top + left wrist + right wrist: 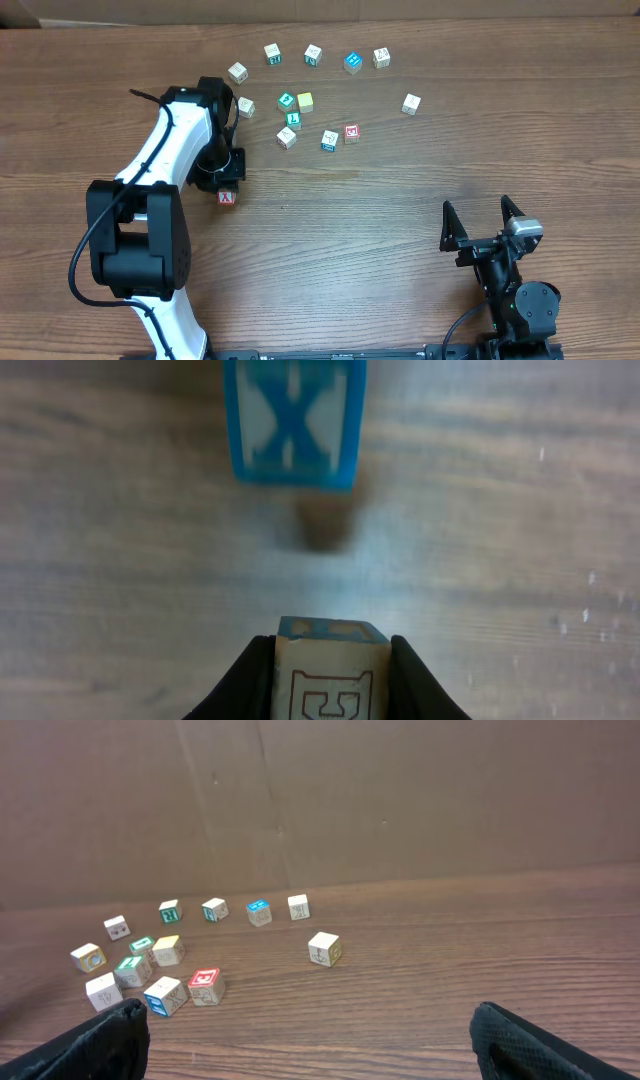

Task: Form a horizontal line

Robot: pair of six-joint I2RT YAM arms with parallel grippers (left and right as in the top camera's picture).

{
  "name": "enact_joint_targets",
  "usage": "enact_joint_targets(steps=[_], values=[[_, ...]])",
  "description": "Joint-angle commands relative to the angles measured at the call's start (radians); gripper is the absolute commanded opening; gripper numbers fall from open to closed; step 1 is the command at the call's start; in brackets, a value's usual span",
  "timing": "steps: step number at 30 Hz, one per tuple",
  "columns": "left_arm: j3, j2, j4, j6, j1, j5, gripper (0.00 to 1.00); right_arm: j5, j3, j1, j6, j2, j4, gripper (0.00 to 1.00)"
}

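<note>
Several small wooden letter blocks lie scattered at the back of the table, among them a blue one (pixel 353 62), a yellow-green one (pixel 305 101), a red one (pixel 351 132) and a lone pale one (pixel 411 103). My left gripper (pixel 226 190) is shut on a block (pixel 325 675) with a blue top and a red-outlined letter, low over the table to the front left of the cluster. In the left wrist view a blue X block (pixel 295 420) lies on the wood beyond the held block, apart from it. My right gripper (pixel 482 225) is open and empty at the front right.
The table (pixel 400 200) is brown wood. A cardboard wall (pixel 400 800) stands behind it. The scattered blocks also show in the right wrist view (pixel 205 985), far ahead and left of the right fingers. The left arm (pixel 165 150) reaches over the table's left side.
</note>
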Motion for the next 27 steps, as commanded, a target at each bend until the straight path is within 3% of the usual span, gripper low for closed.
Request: enact_joint_targets(steps=[1, 6, 14, 18, 27], values=[[-0.021, 0.008, 0.064, -0.021, 0.005, -0.053, 0.04, 0.001, -0.01, 0.006, -0.008, -0.01, 0.006, 1.0], [-0.047, 0.008, 0.254, -0.021, 0.007, -0.153, 0.05, 0.001, -0.01, 0.006, -0.008, -0.01, 0.006, 1.0], [-0.046, 0.008, 0.472, -0.022, 0.005, -0.147, 0.05, 0.001, -0.01, 0.006, -0.008, -0.01, 0.006, 1.0], [-0.043, 0.008, 0.435, -0.022, 0.005, -0.054, 0.04, 0.001, -0.01, 0.006, -0.008, -0.01, 0.006, 1.0], [-0.043, 0.008, 0.154, -0.021, 0.005, 0.151, 0.04, 0.001, -0.01, 0.006, -0.008, -0.01, 0.006, 1.0]])
